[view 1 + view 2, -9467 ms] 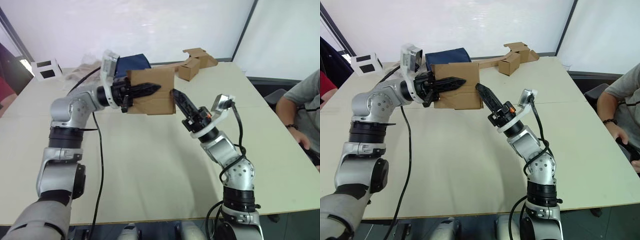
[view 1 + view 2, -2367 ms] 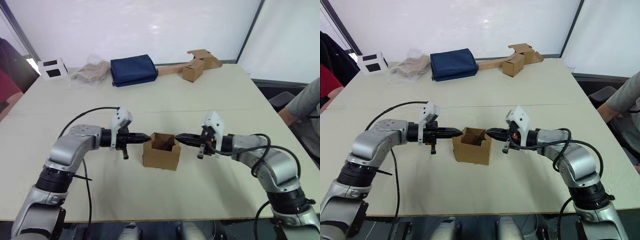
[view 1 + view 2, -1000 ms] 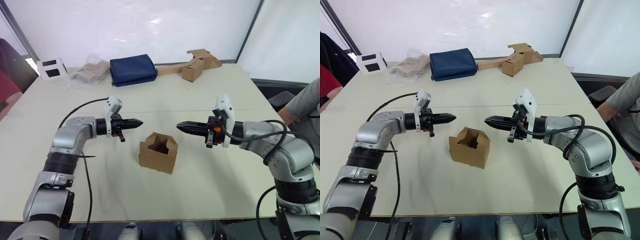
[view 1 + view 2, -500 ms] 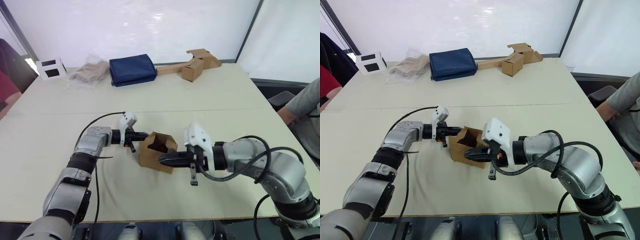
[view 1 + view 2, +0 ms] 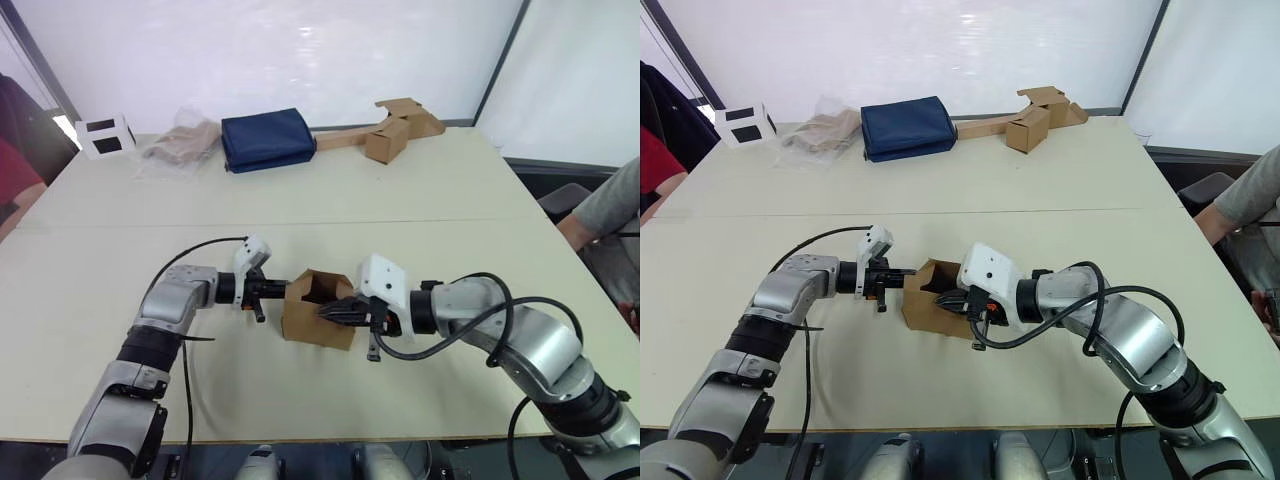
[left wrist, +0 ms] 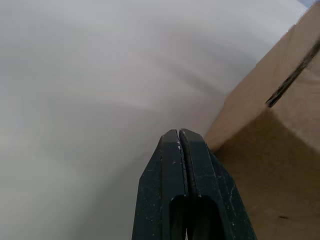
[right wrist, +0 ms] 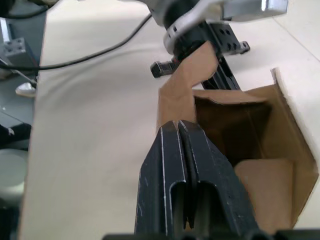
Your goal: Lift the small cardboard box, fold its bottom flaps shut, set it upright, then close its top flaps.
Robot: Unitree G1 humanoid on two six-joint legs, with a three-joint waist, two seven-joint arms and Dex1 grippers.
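Likely light, thin-walled, the small cardboard box sits mid-table w/ top flaps open; best pushed at flap edges. Left gripper & right gripper are pinched closed, empty.

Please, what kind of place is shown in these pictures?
Probably an indoor lab or office: a large pale table against white wall panels, a person seated at its edge, and spare cardboard boxes and a folded navy cloth at its far side.

No legible text, seemingly, on anything.
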